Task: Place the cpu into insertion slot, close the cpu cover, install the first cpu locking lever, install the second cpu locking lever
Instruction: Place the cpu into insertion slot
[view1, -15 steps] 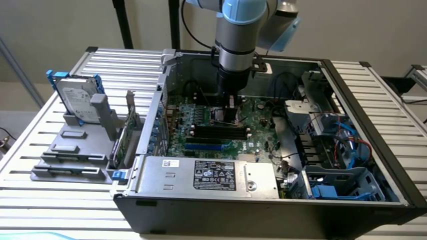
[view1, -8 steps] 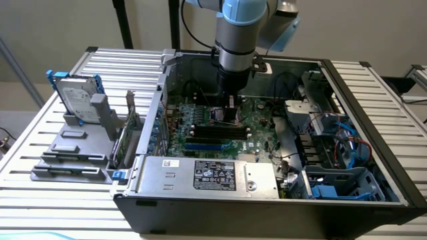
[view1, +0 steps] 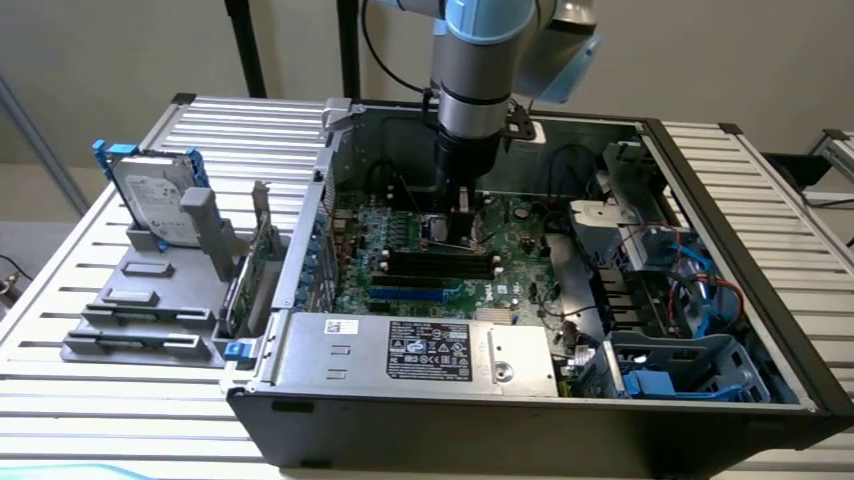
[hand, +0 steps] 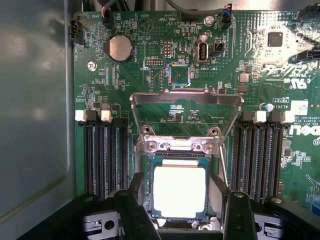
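Cpu (hand: 180, 192), pale square chip, sits in dark silver-rimmed insertion slot (hand: 146, 172) between spread jaws, exterior view's twelve o'clock of black memory slots (view1: 441, 265); silvery cpu cover frame (hand: 186, 97) not yet closed.

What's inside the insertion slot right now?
The cpu lies in the insertion slot, pale face up, with the cpu cover raised open. Whatever lies beneath the chip is covered, and the open claw hides the slot's side edges.

Printed in white on the green circuit board (hand: 135, 80): part of a large "DELL", cut off by the frame, and a "UL" mark with "US" beside it. On the power supply label (view1: 427, 350) and the hard drive (view1: 150, 200), print too small to read.
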